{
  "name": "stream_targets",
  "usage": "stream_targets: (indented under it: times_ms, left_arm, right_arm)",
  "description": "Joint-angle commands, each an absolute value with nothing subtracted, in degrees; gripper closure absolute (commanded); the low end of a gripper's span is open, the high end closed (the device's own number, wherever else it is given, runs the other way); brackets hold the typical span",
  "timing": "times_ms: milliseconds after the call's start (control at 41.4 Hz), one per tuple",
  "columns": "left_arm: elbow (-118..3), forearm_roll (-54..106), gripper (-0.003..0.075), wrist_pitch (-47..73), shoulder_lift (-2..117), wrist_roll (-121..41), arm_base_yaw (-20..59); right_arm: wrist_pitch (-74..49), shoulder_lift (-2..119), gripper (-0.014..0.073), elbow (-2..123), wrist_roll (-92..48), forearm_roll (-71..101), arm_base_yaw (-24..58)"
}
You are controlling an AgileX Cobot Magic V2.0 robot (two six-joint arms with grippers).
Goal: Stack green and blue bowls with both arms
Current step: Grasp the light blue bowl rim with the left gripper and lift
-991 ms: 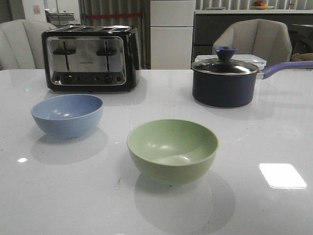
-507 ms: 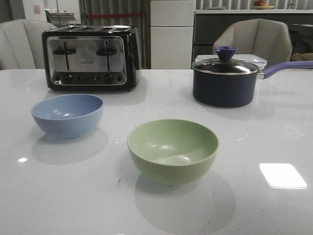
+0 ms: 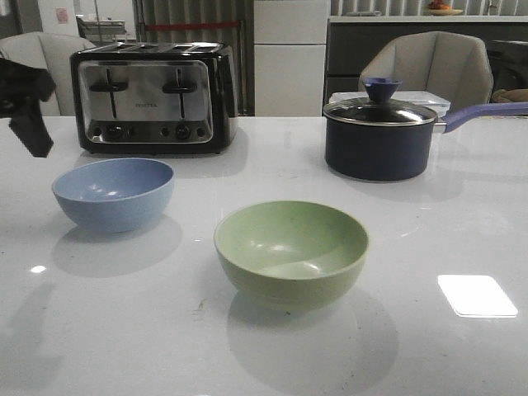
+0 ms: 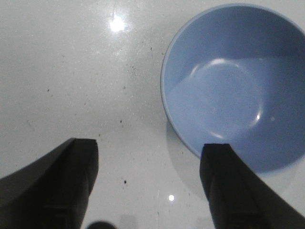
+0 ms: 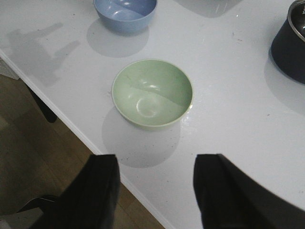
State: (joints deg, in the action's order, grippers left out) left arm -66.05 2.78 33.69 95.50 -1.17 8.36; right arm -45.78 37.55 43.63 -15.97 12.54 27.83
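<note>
both grippers, left (image 4: 150,183) and right (image 5: 156,188), gape wide and empty above blue bowl (image 4: 236,86) and green bowl (image 5: 152,93).

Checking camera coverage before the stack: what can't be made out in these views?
- Right gripper: outside the front view.
- Left gripper: cut by the front view's left edge, dark and blurred.
- Blue bowl: cut by the left wrist view's right edge.
- Saucepan: mostly outside the right wrist view.

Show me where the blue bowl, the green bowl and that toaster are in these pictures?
blue bowl (image 3: 113,195), front view, on its outer side wall.
green bowl (image 3: 290,252), front view, on the inside near the bottom.
toaster (image 3: 152,97), front view, on the shiny front panel between the two levers.
</note>
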Motion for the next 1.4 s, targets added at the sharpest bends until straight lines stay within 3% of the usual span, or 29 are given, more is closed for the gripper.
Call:
stream_targets:
  times_ms: [0, 338, 677, 1039, 1377]
  left_arm:
    - [-71.1, 3.7, 0.0214, 30.1, 97.9, -1.2, 8.8]
    - [-78.4, 5.3, 0.0225, 27.1, 108.3, -1.2, 8.8]
    - [-79.2, 6.5, 0.0491, 26.4, 109.4, -1.2, 8.8]
    - [-79.2, 6.2, 0.0623, 30.8, 109.4, -1.2, 8.8]
    - [-84.6, 7.5, 0.0627, 41.4, 106.0, -4.5, 10.3]
  right_arm:
    - [-42.3, 37.4, 0.0126, 45.1, -16.6, 12.9, 27.8]
    - [-42.3, 37.4, 0.0126, 45.1, -16.6, 12.9, 27.8]
    - [-42.3, 37.4, 0.0126, 45.1, -16.6, 12.9, 27.8]
    - [-42.3, 37.4, 0.0126, 45.1, -16.6, 12.9, 27.8]
    - [-42.3, 37.4, 0.0126, 45.1, -16.6, 12.9, 27.8]
